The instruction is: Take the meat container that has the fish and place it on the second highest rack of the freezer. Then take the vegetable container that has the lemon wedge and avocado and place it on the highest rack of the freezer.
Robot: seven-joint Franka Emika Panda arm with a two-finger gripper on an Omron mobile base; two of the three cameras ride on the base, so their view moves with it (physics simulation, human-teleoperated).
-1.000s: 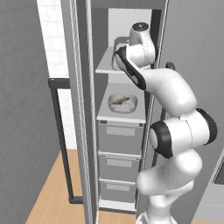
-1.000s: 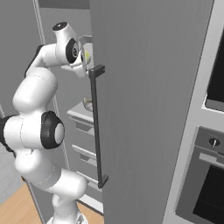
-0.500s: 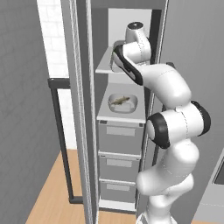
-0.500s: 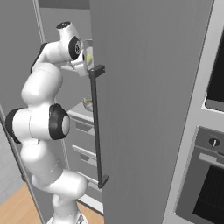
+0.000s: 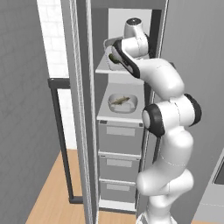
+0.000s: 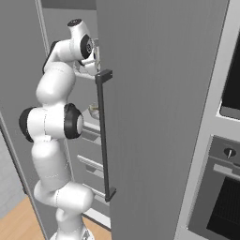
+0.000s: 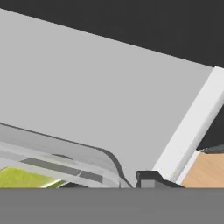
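The tool (image 5: 114,59) reaches into the open freezer (image 5: 131,131) at the level of the highest rack (image 5: 124,70), mostly hidden behind the robot's own wrist in the left base view. In the hand view one dark fingertip (image 7: 151,179) pokes up at the bottom edge, just right of the curved rim of a clear tray (image 7: 83,153); the other finger is cut off, so I cannot tell whether the tool is open, closed or gripping the tray's rim. Inside the tray, left of the fingertip, a yellow-green patch shows, too cropped to say whether it is the lemon wedge or the avocado. In the left base view a dark green lump, likely the avocado (image 5: 113,58), sits right at the tool, partly covered by it. The tray lies on or just over the highest rack; contact is hard to judge.

Below the tool, on the second rack, the other tray (image 5: 122,103) holds the fish (image 5: 120,101), in plain view. Three grey drawers (image 5: 119,138) lie lower still. In the right base view the freezer door (image 6: 154,117) and its dark handle (image 6: 105,136) hide most of the shelves.
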